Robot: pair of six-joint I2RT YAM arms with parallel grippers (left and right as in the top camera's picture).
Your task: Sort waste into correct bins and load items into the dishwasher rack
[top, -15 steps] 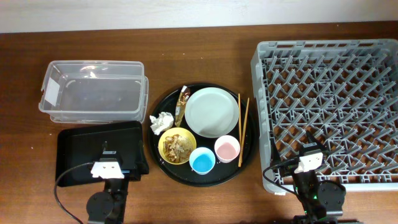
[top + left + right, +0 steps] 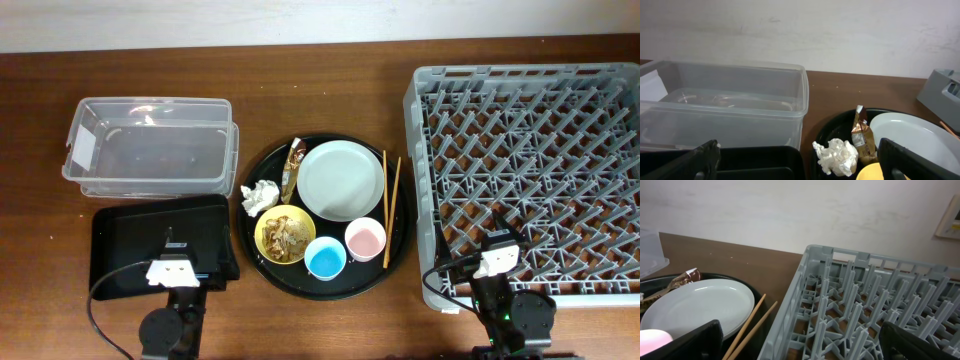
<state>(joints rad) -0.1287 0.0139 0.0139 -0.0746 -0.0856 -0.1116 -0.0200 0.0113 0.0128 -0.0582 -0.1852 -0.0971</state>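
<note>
On the round black tray (image 2: 268, 168) lie a white tissue (image 2: 259, 197), a brown-gold wrapper (image 2: 295, 165), a grey-green plate (image 2: 341, 180), chopsticks (image 2: 391, 205), a yellow bowl (image 2: 285, 237) with food scraps, a blue cup (image 2: 325, 258) and a pink cup (image 2: 365, 239). The clear tub (image 2: 150, 150) and the black tray (image 2: 130, 240) are at the left. The grey rack (image 2: 530, 170) is at the right. My left gripper (image 2: 800, 167) is open and empty over the black tray, facing the clear tub. My right gripper (image 2: 802, 347) is open and empty at the rack's (image 2: 865, 305) near left corner, beside the chopsticks (image 2: 752, 322).
The brown table runs to a white wall at the back. Both arm bases and their cables sit at the table's front edge. The tub stands directly behind the black tray, and the round tray lies between the bins and the rack.
</note>
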